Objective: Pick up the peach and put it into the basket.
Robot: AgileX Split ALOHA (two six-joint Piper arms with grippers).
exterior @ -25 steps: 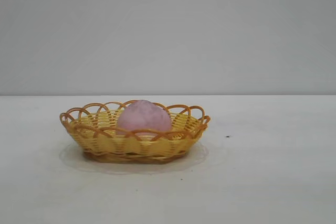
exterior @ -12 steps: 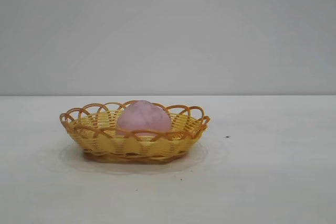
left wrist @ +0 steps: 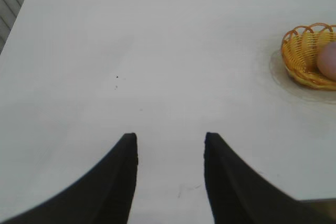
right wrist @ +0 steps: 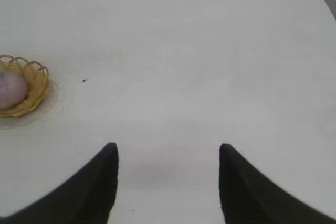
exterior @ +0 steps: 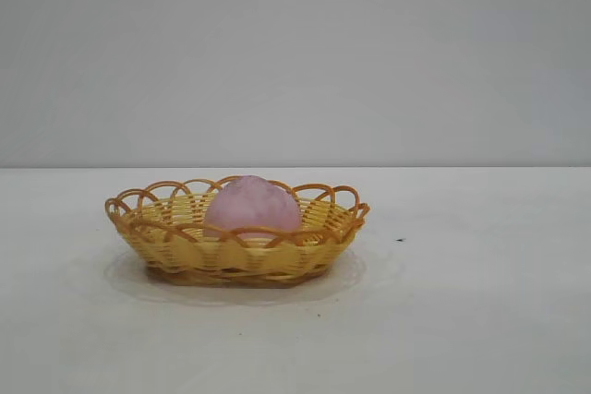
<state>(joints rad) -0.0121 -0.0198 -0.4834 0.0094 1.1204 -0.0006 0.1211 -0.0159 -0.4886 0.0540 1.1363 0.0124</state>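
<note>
Both pincers hung spread and empty above the white bench (exterior: pixel 480 320), the left pincer (left wrist: pixel 170 153) and right pincer (right wrist: pixel 168 163) well apart from the yellow wicker basket (exterior: pixel 185 248), which held the dusty pink rounded peach (exterior: pixel 253 204).

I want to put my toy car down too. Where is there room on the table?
Nearly everywhere. The white table lies bare on both sides of the shallow yellow wicker basket, and in front of it. The open left gripper and open right gripper hang over bare tabletop. Only the basket is crowded: the dusty pink round peach sits inside.
</note>
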